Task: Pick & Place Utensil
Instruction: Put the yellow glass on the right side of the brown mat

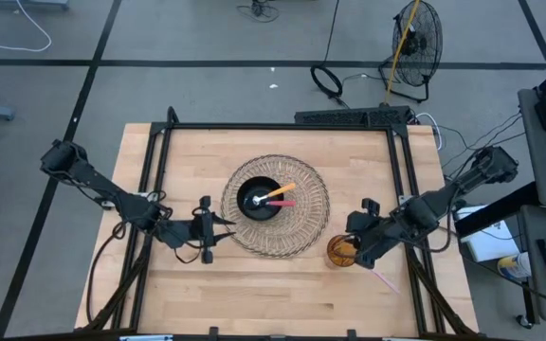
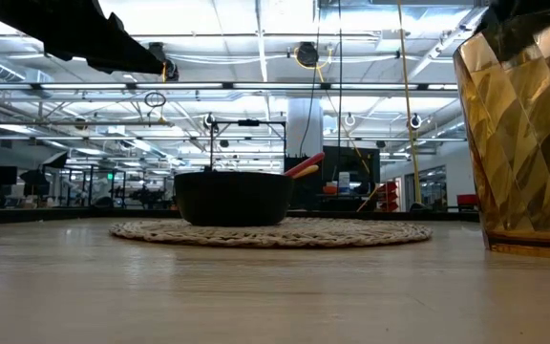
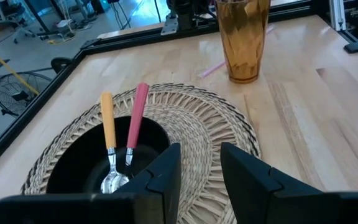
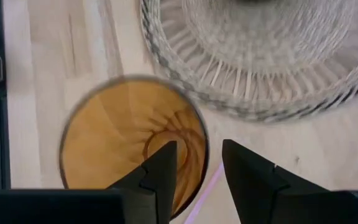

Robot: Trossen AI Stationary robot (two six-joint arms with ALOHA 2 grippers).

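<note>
A black bowl (image 1: 262, 199) sits on a round woven mat (image 1: 306, 223) at the table's middle. Two utensils lean in the bowl, one with an orange handle (image 3: 107, 121) and one with a pink handle (image 3: 136, 118). An amber faceted cup (image 1: 341, 252) stands upright to the right of the mat. A thin pink utensil (image 1: 384, 280) lies flat on the table just right of the cup. My left gripper (image 3: 201, 155) hangs open at the mat's left edge, pointing at the bowl. My right gripper (image 4: 199, 149) hangs open above the cup's rim (image 4: 199, 134), slanting down, with nothing between its fingers.
A black metal frame (image 1: 282, 125) runs along the table's far, left and right sides. Bare wood lies along the near edge (image 1: 273, 303). In the low view the cup (image 2: 523, 134) stands close at the right, and the bowl (image 2: 232, 196) farther back.
</note>
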